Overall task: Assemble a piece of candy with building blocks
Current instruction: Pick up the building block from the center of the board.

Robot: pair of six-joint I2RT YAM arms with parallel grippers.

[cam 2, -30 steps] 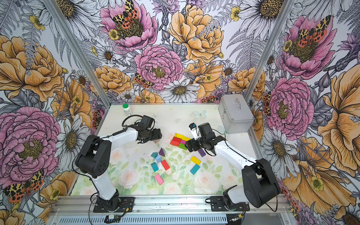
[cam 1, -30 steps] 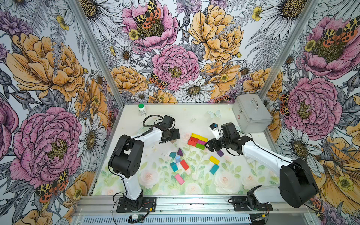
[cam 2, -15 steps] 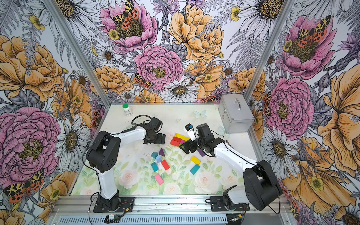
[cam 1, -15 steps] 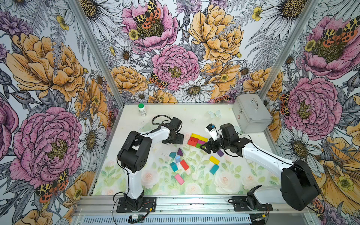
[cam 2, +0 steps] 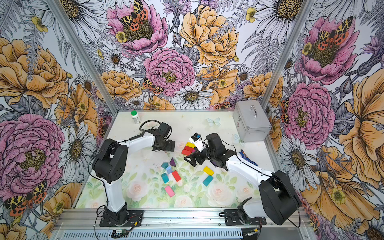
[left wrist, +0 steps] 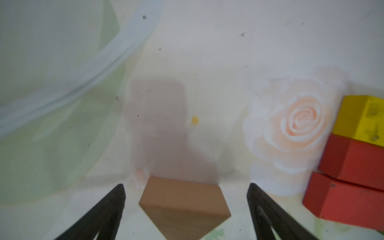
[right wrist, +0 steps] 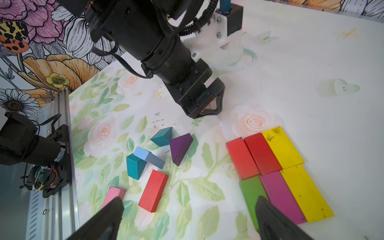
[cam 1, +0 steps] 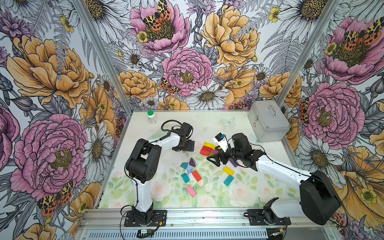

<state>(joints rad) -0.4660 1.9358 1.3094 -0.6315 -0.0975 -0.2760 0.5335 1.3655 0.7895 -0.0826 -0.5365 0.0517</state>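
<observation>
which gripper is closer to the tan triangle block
Left. The left gripper has its open fingers either side of the tan triangle, not touching; the right gripper hangs at the near right side of the red-and-yellow brick group.

I see the joined bricks (cam 1: 206, 148) mid-table, a wedge (left wrist: 185, 205) to their left, loose bricks (cam 1: 196, 175) nearer the rail (cam 1: 207, 215). Case (cam 1: 268, 122) back right, bottle (cam 1: 151, 116) back left.

Robot lab cell, a walled booth. Left arm (cam 1: 143, 164) and right arm (cam 1: 276, 172) are bolted to an aluminium rail (cam 1: 207, 215) at the front. Aluminium posts (cam 1: 101, 52) frame walls (cam 1: 187, 66) covered in printed flower wallpaper. Surface (cam 1: 218, 199) is printed with roses. Small board (cam 1: 145, 231) with loose wires under the rail. Props: metal case (cam 1: 268, 122), bottle (cam 1: 151, 117), toy blocks (cam 1: 196, 175).
</observation>
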